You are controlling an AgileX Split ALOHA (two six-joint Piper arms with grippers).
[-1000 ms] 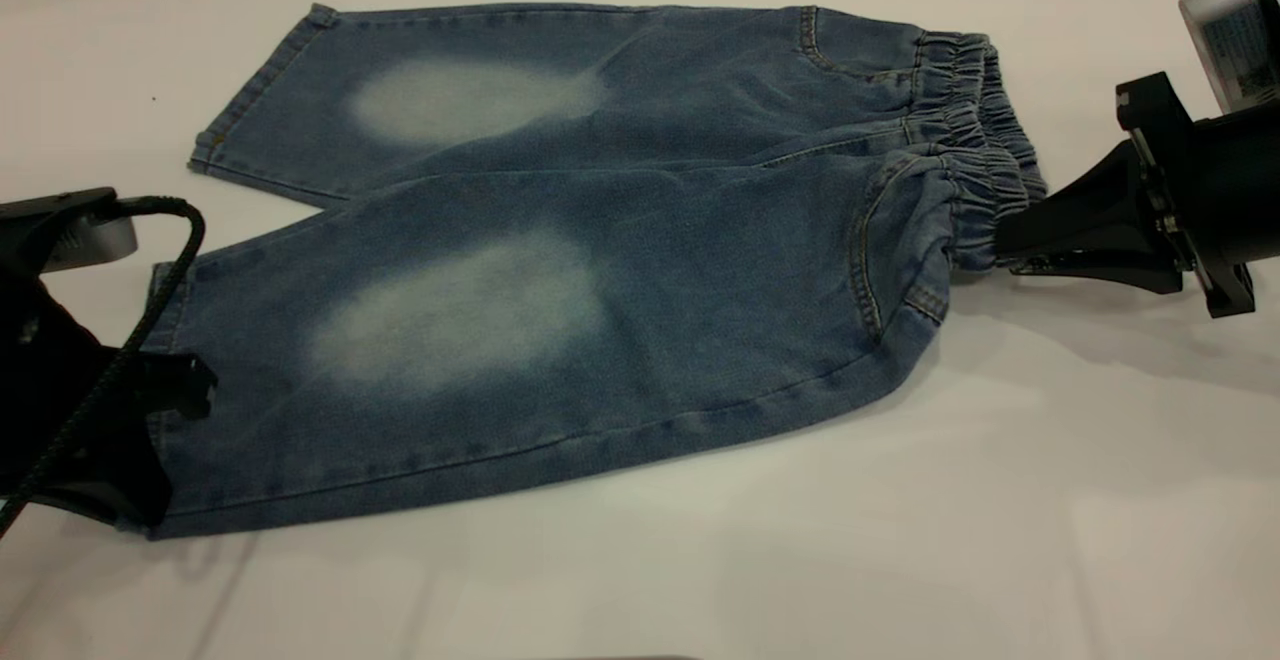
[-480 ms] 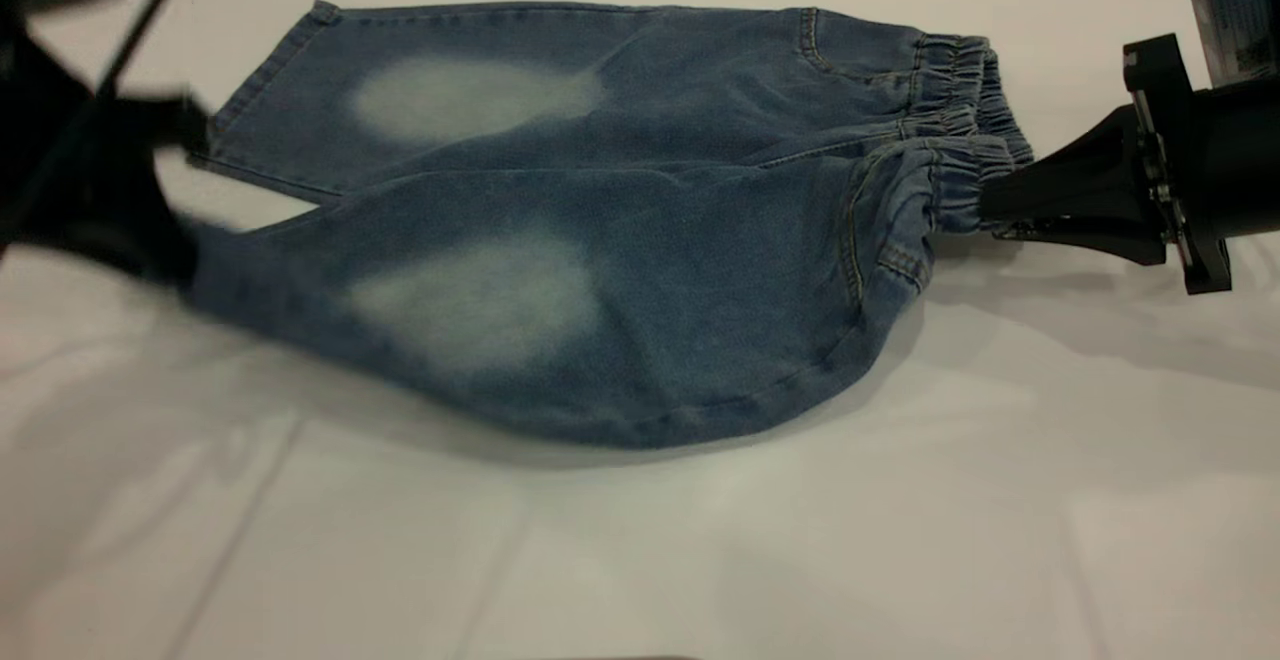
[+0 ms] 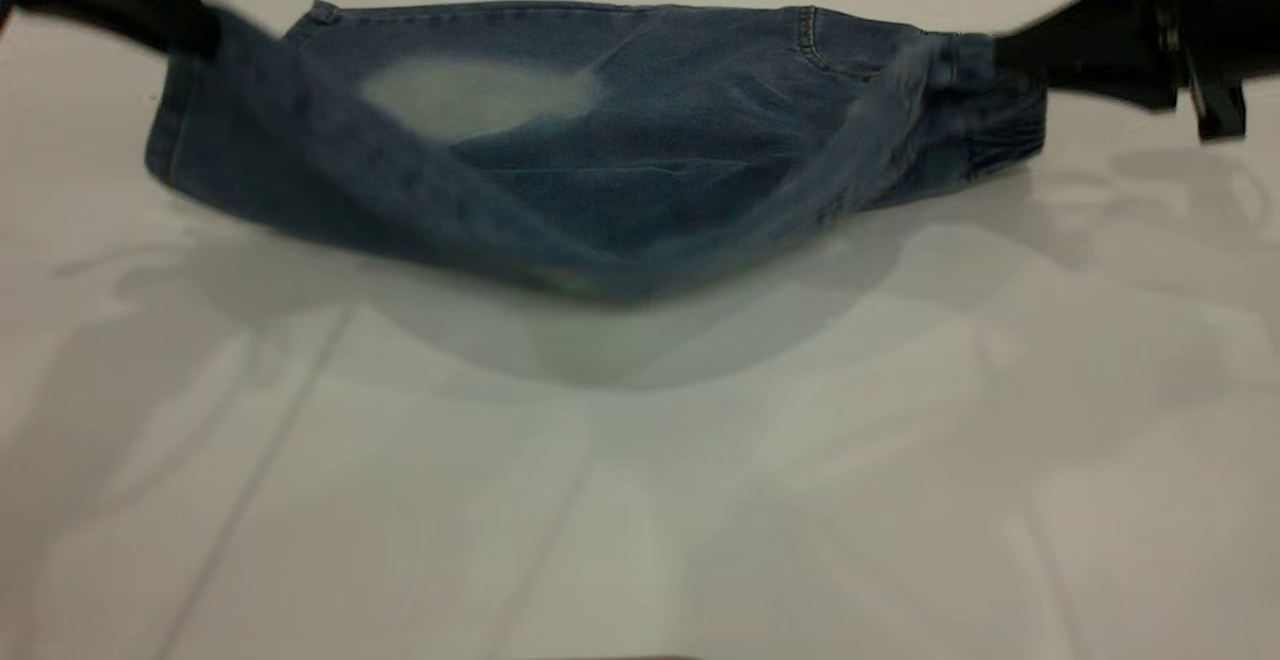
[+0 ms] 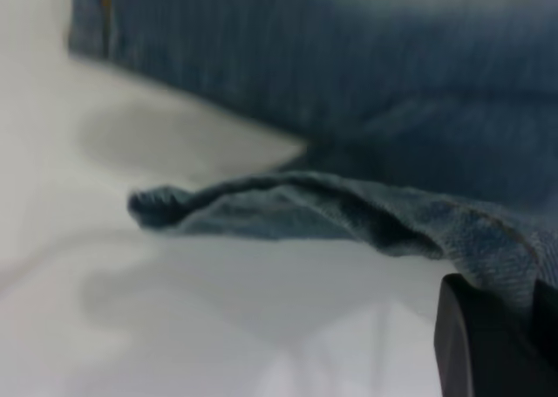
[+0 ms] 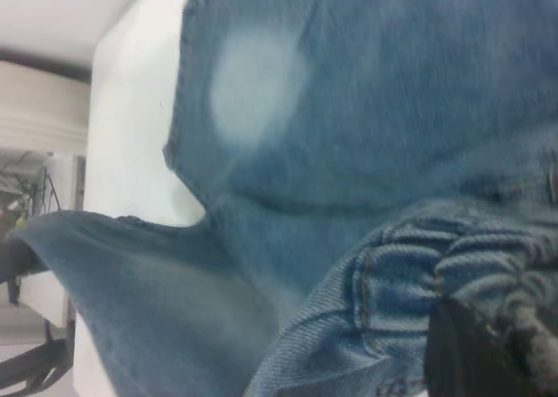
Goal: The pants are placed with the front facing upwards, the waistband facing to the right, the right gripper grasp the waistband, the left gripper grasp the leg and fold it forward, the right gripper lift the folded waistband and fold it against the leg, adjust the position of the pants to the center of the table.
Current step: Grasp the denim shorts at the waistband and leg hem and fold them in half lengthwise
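1. Up at the far right edge of the exterior view, the right gripper (image 3: 1000, 55) is clamped on the waistband (image 3: 965, 65) and holds that end of the pants (image 3: 620, 140) raised off the table (image 3: 640, 460). In the right wrist view the black finger (image 5: 462, 353) sits against the gathered, ruffled denim band (image 5: 488, 266).
2. At the far left edge, the left gripper (image 3: 195, 30) pinches the hem of the near leg (image 3: 330, 180) and holds it high. The left wrist view shows a black finger (image 4: 479, 345) closed on the leg's edge (image 4: 488, 240), with the fabric running away from it in a crumpled ridge.
3. Between the two grips, the near leg hangs in a shallow sling, its lowest point (image 3: 610, 285) sagging toward the table at the middle.
4. Behind that hanging fold, the far leg (image 3: 520, 90) lies flat on the table, front up, with one pale faded oval patch (image 3: 480, 95) showing.
5. Tan stitching marks a pocket seam (image 3: 808, 35) near the waistband, and the far leg's hem (image 3: 320, 12) points left.
6. A broad soft shadow (image 3: 620, 340) lies on the table below the sagging denim.
7. The pants occupy the far half of the pale tabletop.
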